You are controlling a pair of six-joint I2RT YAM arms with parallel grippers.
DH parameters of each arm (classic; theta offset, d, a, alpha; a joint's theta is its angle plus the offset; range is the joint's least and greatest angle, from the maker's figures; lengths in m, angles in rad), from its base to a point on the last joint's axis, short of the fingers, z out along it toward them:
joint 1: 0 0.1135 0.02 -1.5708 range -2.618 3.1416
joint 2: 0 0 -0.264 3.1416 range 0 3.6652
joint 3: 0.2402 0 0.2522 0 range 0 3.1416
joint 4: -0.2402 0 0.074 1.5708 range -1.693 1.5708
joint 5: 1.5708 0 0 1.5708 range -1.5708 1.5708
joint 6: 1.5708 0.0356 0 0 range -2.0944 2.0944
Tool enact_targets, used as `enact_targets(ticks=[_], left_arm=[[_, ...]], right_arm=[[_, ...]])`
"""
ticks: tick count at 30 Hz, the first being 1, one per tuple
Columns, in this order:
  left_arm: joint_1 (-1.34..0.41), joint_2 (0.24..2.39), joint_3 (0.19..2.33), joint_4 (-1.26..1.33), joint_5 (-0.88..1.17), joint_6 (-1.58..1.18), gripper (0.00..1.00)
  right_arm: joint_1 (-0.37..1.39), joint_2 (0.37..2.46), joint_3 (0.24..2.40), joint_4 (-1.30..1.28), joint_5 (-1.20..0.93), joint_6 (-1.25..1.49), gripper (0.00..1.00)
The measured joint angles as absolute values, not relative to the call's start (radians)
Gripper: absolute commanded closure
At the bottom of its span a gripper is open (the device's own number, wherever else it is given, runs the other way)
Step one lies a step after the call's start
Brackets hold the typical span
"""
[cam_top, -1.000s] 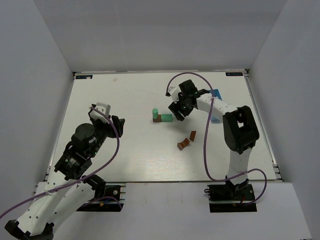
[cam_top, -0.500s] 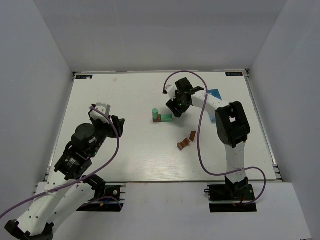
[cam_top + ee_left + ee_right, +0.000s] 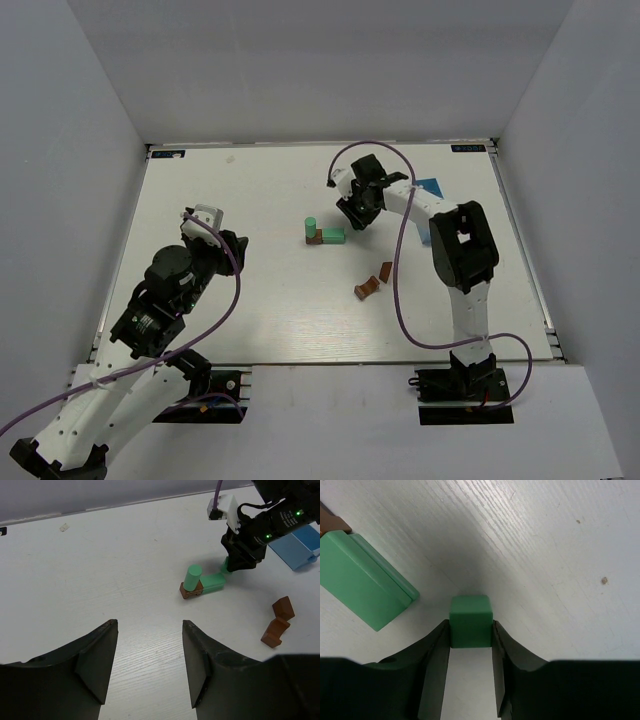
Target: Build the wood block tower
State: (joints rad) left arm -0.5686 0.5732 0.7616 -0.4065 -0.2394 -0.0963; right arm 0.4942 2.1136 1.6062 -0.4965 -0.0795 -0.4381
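Observation:
My right gripper (image 3: pixel 471 630) is shut on a small green cube (image 3: pixel 471 620), held close above the table beside a flat green block (image 3: pixel 362 587). In the top view the right gripper (image 3: pixel 352 215) hovers just right of the small stack: a green cylinder (image 3: pixel 311 225) on a brown block (image 3: pixel 314 239), with the flat green block (image 3: pixel 333 236) next to it. The stack also shows in the left wrist view (image 3: pixel 192 580). Two brown blocks (image 3: pixel 372 283) lie loose nearer me. My left gripper (image 3: pixel 149 665) is open and empty, far left of the blocks (image 3: pixel 228 250).
A small blue open-topped box (image 3: pixel 430 190) sits behind the right arm, also in the left wrist view (image 3: pixel 304 542). Grey walls enclose the white table (image 3: pixel 250 190) on three sides.
The right gripper has shifted slightly down and sideways and now has the green cube in it. The left arm has barely moved.

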Motion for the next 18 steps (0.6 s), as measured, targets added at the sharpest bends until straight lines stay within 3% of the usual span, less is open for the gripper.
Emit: enact_targets(ticks=[6, 12, 18], left_arm=[[-0.569, 0.573, 0.762, -0.406, -0.239, -0.096, 0.36], [-0.569, 0.573, 0.762, -0.406, -0.239, -0.096, 0.37], [-0.569, 0.573, 0.762, -0.406, -0.239, -0.096, 0.37]], right_arm=[[0.482, 2.038, 1.579, -0.497, -0.104, -0.517, 1.0], [0.482, 1.932, 1.572, -0.533, -0.257, -0.683, 1.0], [0.493, 2.059, 1.801, -0.757, -0.41, -0.85, 1.0]])
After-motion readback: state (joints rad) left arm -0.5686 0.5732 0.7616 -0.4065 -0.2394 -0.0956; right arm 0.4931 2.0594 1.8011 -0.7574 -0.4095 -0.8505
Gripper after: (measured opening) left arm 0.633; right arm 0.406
